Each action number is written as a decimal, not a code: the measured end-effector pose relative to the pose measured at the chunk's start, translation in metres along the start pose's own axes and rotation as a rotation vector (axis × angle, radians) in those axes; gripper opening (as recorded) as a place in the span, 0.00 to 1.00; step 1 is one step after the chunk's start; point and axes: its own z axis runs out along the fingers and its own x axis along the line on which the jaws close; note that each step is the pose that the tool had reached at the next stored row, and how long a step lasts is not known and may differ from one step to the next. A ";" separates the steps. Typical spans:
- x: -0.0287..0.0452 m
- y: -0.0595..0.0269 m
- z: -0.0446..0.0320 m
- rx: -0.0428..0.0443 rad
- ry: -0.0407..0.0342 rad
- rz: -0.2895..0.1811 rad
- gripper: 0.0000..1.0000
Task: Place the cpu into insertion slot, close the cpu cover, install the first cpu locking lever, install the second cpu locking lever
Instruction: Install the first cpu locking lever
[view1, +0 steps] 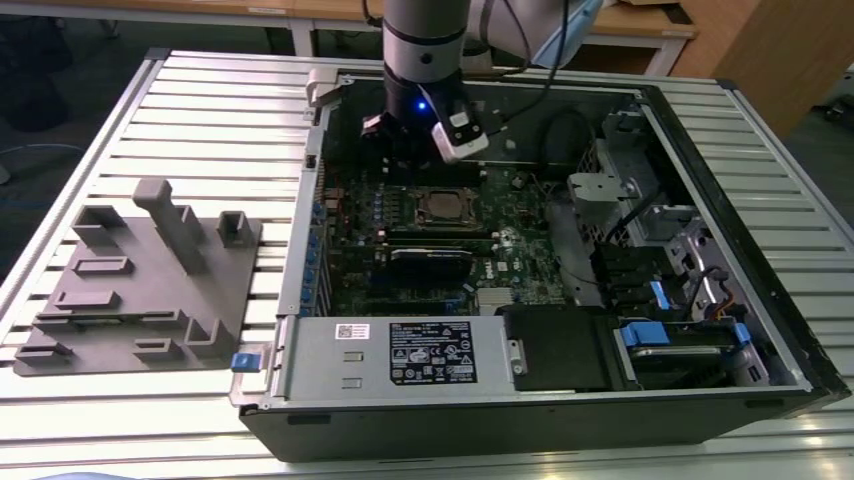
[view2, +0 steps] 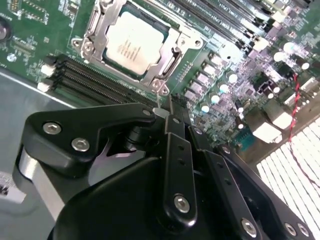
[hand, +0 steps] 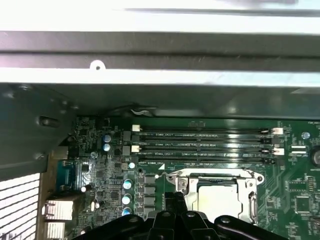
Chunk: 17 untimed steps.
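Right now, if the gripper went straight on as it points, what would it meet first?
Most likely a corner of the cover, which lies shut over the cpu: in the second wrist view the gripper points at it. Depth is unclear, so it could land on the board beside it.

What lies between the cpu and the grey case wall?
In the first wrist view, the rim of the cpu cover, then long black memory slots, lie between the cpu and the case wall.

cpu (hand: 217, 200) within cpu cover (hand: 250, 194) frame
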 end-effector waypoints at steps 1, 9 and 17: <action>-0.0001 0.0001 -0.0018 -0.0024 -0.0001 0.000 0.10; 0.0130 -0.0009 -0.0037 -0.0060 -0.0218 -0.003 0.10; 0.0249 -0.0016 -0.0039 -0.0263 -0.0332 -0.004 0.10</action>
